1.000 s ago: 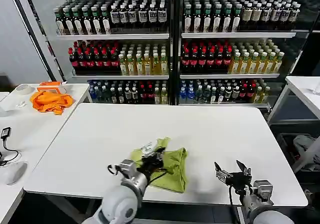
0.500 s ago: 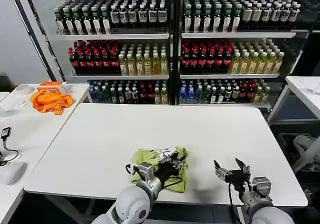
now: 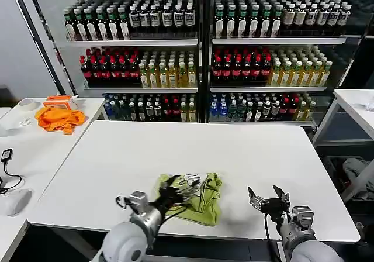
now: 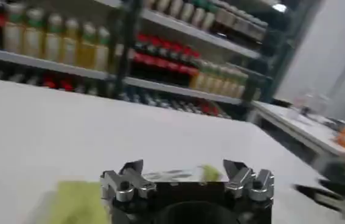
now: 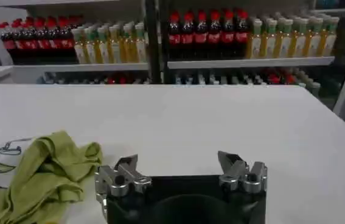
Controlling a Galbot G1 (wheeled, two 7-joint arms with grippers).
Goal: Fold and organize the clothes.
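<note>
- We see the T-shirt (image 3: 197, 195), light yellow-green, lying bunched in a rough fold near the front edge of the white desk (image 3: 193, 148), its white print facing up near its middle.
- Our left pincer (image 3: 171, 187) sits at the shirt's left edge; in the left wrist view its fingers (image 4: 125, 179) stand wide apart with nothing between them, the shirt's cloth (image 4: 81, 202) just beyond.
- Our right pincer (image 3: 266, 195) hovers over bare desk to the right of the shirt, apart from it, fingers spread wide and empty.
- In the right wrist view the T-shirt (image 5: 35, 170) lies crumpled beside the right pincer (image 5: 181, 170).
- An orange cloth (image 3: 58, 119) rests on the side desk at far left; bottle shelves (image 3: 198, 51) stand behind.
</note>
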